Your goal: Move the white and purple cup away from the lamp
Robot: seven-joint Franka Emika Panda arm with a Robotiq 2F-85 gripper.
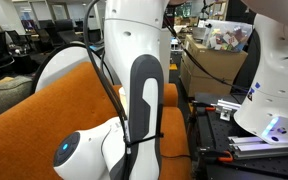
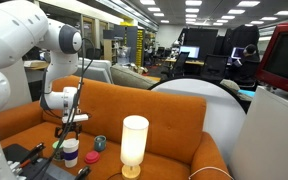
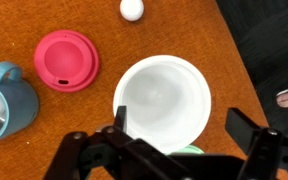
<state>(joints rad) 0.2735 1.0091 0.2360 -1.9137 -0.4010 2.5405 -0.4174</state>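
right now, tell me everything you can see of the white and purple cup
The white and purple cup is a small cylinder, white on top with a purple band below. It stands upright on the orange-brown surface, apart from the lamp. In the wrist view its mouth is open and the white inside looks empty. The open gripper hangs over it, fingers above the rim, not touching it. A pink lid lies beside it, not touching.

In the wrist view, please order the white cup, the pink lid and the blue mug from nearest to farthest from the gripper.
1. White cup: below the fingers of the gripper.
2. Pink lid: left of the cup, higher in the picture.
3. Blue mug: at the left edge.
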